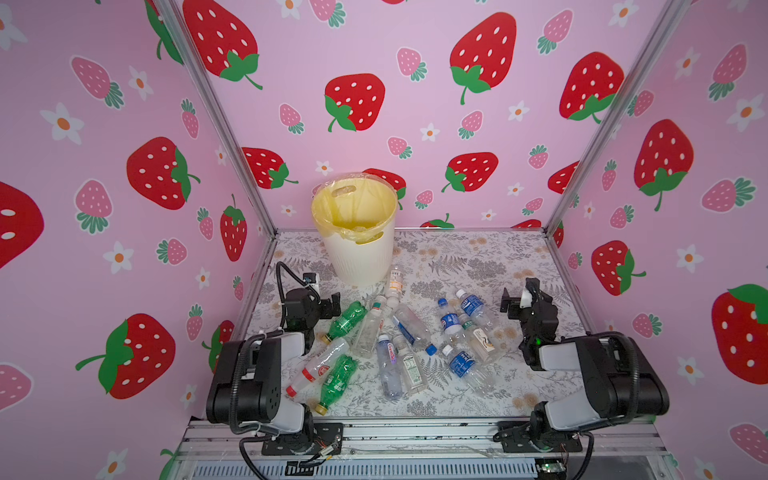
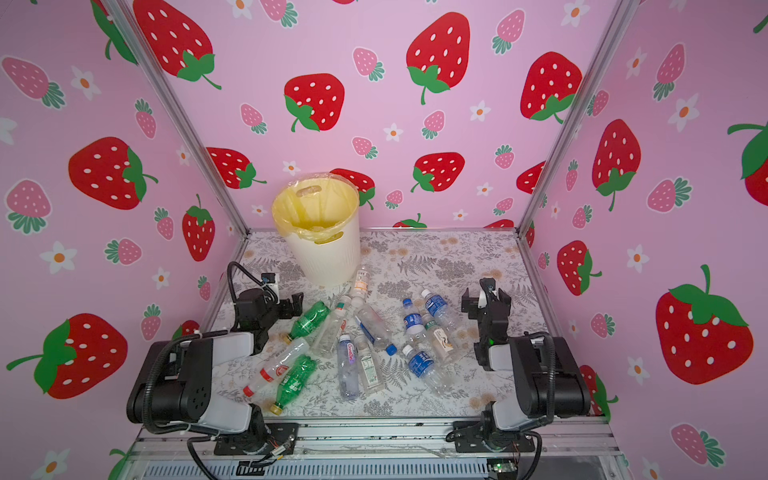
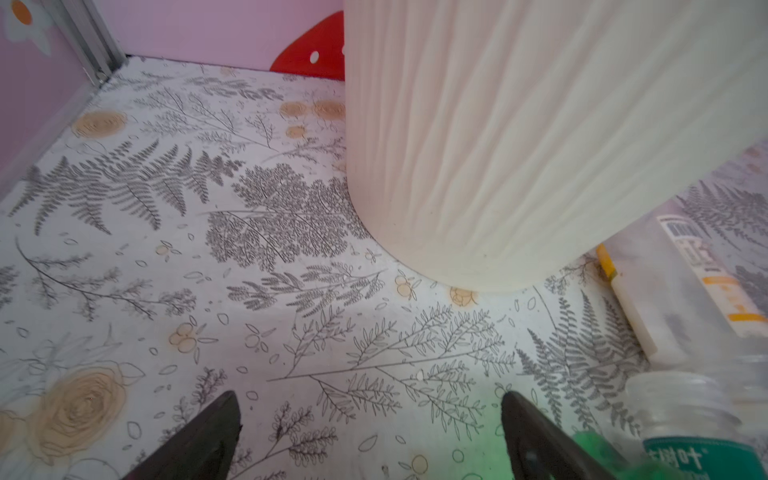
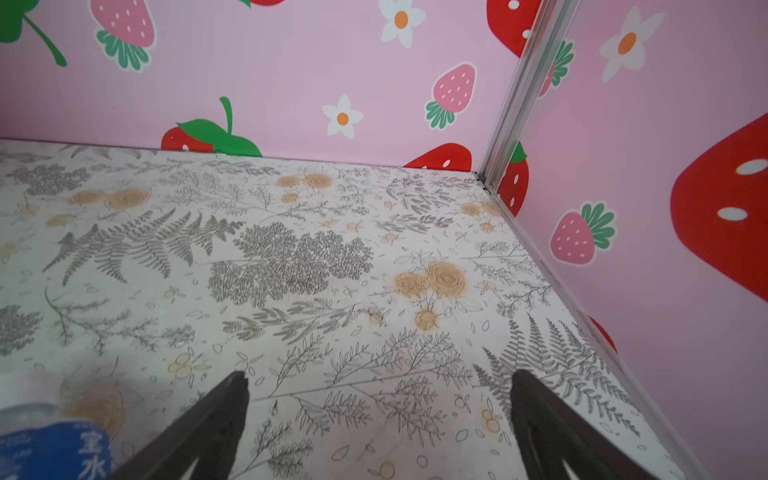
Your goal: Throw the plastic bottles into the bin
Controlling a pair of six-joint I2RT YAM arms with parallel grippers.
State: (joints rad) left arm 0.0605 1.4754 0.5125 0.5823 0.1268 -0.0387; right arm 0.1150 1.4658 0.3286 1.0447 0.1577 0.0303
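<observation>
The cream ribbed bin point(image 1: 361, 262) point(image 2: 328, 262), lined with a yellowish bag, stands at the back left of the floral table. Several plastic bottles lie scattered in front of it: two green ones point(image 1: 345, 320) point(image 1: 338, 380), a clear red-labelled one point(image 1: 320, 365) and blue-labelled ones point(image 1: 463, 363) point(image 2: 434, 305). My left gripper point(image 1: 332, 301) point(image 3: 370, 395) hovers open beside the upper green bottle, near the bin's wall point(image 3: 519, 145). An orange-labelled bottle point(image 3: 681, 291) lies against the bin. My right gripper point(image 1: 515, 297) point(image 4: 380, 374) is open over bare table, right of a blue-labelled bottle point(image 4: 50, 440).
Pink strawberry walls point(image 1: 457, 124) with metal corner posts point(image 1: 582, 166) close in the table on three sides. Both arm bases sit on a metal rail point(image 1: 415, 436) at the front edge. Bare table point(image 4: 374, 249) lies at the back right.
</observation>
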